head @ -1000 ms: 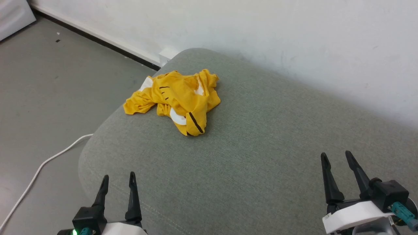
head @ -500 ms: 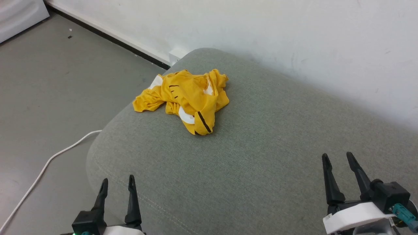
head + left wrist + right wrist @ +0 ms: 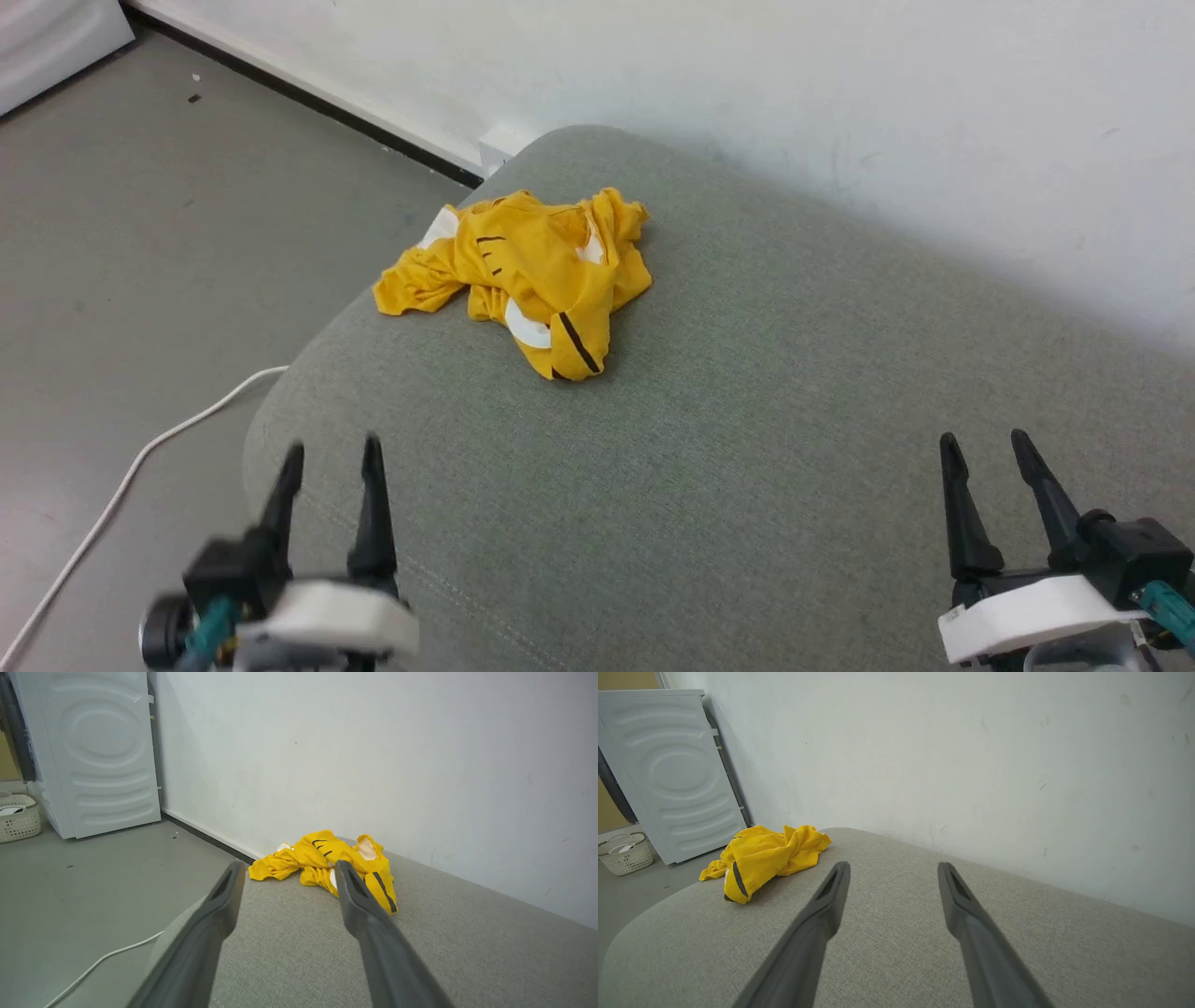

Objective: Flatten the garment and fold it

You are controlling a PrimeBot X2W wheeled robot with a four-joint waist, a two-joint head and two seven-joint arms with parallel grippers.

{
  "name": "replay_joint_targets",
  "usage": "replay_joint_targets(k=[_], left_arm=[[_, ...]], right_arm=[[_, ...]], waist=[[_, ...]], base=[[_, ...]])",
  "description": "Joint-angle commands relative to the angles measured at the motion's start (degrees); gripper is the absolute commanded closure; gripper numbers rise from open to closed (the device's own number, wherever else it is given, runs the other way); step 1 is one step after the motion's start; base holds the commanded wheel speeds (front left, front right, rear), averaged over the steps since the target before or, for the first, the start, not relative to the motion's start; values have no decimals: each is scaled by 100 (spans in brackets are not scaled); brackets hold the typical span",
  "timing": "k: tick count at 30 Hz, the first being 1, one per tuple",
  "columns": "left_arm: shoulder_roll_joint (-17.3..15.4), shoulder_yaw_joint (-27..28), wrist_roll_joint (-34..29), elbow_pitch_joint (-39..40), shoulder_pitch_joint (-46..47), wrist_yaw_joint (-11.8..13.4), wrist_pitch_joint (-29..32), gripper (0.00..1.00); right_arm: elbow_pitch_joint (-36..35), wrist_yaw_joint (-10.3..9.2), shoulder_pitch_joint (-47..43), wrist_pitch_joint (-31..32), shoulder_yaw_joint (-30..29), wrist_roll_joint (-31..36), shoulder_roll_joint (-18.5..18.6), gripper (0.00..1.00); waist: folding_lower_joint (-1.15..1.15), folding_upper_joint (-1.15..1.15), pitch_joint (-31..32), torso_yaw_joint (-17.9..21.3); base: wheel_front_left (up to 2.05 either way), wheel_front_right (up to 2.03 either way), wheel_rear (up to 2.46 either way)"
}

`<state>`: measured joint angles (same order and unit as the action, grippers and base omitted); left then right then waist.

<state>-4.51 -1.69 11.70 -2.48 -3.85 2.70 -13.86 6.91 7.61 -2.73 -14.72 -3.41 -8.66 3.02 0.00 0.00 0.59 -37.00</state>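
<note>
The left gripper (image 3: 333, 444), fingers spread apart, is held over the near left edge of the grey cushion (image 3: 747, 420). The right gripper (image 3: 982, 436), fingers also apart, is held over its near right. The yellow T-shirt (image 3: 532, 271) is heaped, crumpled, near the cushion's far left edge.

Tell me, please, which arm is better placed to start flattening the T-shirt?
Probably the left arm: its open jaws point almost straight at the crumpled yellow T-shirt on the grey cushion's left far part. The right arm is farther off, across the cushion.
</note>
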Motion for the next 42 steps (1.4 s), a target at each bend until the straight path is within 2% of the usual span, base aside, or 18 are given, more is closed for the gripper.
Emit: replay_joint_targets(k=[1, 6, 11, 17, 22, 34, 39, 42], left_arm=[[-112, -33, 1, 149, 320, -72, 131, 0], [-489, -108, -31, 640, 1269, -281, 978, 0], [-841, 1, 25, 848, 2346, -371, 1835, 0], [-1220, 146, 239, 554, 3550, -542, 2592, 0], [-1396, 256, 465, 8, 4304, -604, 3038, 0], [-1529, 320, 873, -1375, 4820, -671, 3759, 0], [-1573, 358, 1008, -1775, 4814, -628, 4107, 0], [-1567, 351, 1059, -1972, 4774, -512, 4459, 0]], right_arm=[[-45, -12, -25, -28, -29, 47, -14, 0], [-245, -12, 69, 62, -45, 165, -14, 0], [-564, -12, 205, 266, 30, 277, -14, 0], [-1075, -12, 350, 601, 93, 440, -14, 0], [-1521, -12, 468, 883, 106, 586, -1, 0], [-2062, -12, 724, 1240, 125, 580, 256, 0], [-2231, -12, 835, 1344, 93, 550, 356, 0], [-2317, -12, 875, 1389, 61, 536, 400, 0]], waist=[[0, 0, -65, 8], [0, 0, -279, 116], [0, 0, -567, 342], [0, 0, -1011, 674], [0, 0, -1458, 906], [0, 0, -2237, 1413], [0, 0, -2569, 1632], [0, 0, -2754, 1711]], base=[[0, 0, 0], [0, 0, 0], [0, 0, 0], [0, 0, 0], [0, 0, 0], [0, 0, 0], [0, 0, 0], [0, 0, 0]])
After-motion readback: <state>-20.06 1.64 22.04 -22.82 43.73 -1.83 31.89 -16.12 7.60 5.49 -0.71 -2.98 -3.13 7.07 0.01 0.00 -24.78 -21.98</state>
